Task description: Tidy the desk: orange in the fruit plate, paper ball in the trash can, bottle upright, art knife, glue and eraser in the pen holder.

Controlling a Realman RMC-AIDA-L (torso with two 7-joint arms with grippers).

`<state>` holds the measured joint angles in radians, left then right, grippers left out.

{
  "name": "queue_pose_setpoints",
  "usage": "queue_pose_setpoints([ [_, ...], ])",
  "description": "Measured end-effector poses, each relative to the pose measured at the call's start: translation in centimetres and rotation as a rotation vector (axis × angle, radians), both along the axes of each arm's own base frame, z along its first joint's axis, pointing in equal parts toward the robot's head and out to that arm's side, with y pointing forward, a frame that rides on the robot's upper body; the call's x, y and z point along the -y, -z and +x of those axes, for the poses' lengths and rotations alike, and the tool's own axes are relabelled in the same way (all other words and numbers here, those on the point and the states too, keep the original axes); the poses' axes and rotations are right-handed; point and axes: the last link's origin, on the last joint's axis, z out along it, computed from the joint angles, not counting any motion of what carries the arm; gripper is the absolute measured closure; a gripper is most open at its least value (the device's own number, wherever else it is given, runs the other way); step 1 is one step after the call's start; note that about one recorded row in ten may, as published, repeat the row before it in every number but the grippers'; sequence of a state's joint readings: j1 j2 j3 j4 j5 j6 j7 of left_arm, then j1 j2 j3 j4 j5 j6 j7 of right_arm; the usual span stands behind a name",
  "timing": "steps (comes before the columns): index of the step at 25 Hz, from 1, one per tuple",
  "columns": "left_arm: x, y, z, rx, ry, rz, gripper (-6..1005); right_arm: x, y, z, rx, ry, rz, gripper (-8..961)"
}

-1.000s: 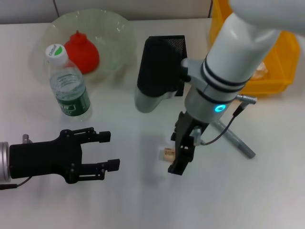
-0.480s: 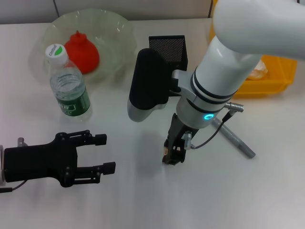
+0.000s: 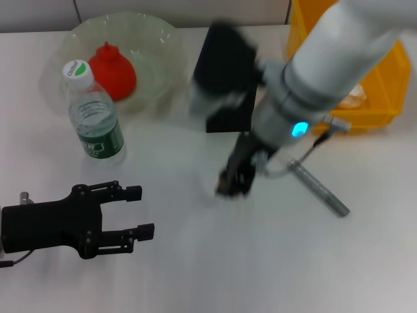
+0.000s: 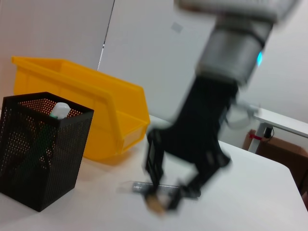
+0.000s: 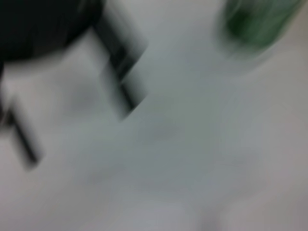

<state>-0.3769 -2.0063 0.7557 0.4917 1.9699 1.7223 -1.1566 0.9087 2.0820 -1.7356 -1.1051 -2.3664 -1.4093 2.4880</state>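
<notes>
- Left gripper (image 3: 144, 210), one, low at the near left over the bench (image 3: 195, 274); its fingers are spread apart, nothing between them, touching nothing.
- One bottle (image 3: 93, 117) upright on the bench, white cap up, just in front of the fruit plate's rim.
- One fruit plate (image 3: 153, 49) at the far left; one orange (image 3: 112, 70) lies inside it.
- One pen holder (image 4: 41, 149) standing upright at far centre, partly hidden by the right arm in the head view. Left wrist view shows a white-tipped green item standing inside it; could be the glue, cannot tell for sure.
- Right gripper (image 3: 232, 184), one, mid bench, pointing down, motion-blurred. In the left wrist view a small tan thing sits at its fingertips, probably the eraser (image 4: 155, 204); cannot tell whether the gripper is clamped on it or just around it.
- One art knife, grey stick, lying flat on the bench right of the right gripper, apart from it, slanting toward the near right.
- One trash can (image 3: 381, 85) at the far right, behind the right arm; something pale lies inside, too hidden to name.
- Right wrist view: all blur, only a green smear and dark shapes.
</notes>
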Motion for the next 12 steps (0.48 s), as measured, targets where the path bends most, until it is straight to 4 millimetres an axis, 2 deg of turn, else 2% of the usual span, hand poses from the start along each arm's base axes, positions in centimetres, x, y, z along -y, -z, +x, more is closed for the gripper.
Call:
queue_pose_setpoints([
  [2, 0.0, 0.0, 0.0, 0.0, -0.001, 0.001, 215, -1.4, -3.1, -1.0, -0.097, 0.009, 0.108, 702],
  [3, 0.0, 0.0, 0.0, 0.0, 0.0, 0.002, 214, -2.7, -5.9, -1.7, -0.193, 0.016, 0.217, 702],
  [4, 0.0, -0.1, 0.0, 0.0, 0.0, 0.003, 214, -2.7, -5.9, -1.7, -0.193, 0.016, 0.217, 703],
  [6, 0.0, -0.1, 0.0, 0.0, 0.001, 0.003, 214, -4.1, -8.1, -2.0, -0.277, 0.017, 0.324, 703],
  [8, -0.1, 0.0, 0.1, 0.002, 0.005, 0.003, 214, -5.5, -8.8, -1.6, -0.324, 0.018, 0.405, 703],
  [12, -0.2, 0.0, 0.2, 0.003, 0.01, 0.003, 214, -7.2, -7.8, -0.6, -0.347, 0.032, 0.462, 693],
])
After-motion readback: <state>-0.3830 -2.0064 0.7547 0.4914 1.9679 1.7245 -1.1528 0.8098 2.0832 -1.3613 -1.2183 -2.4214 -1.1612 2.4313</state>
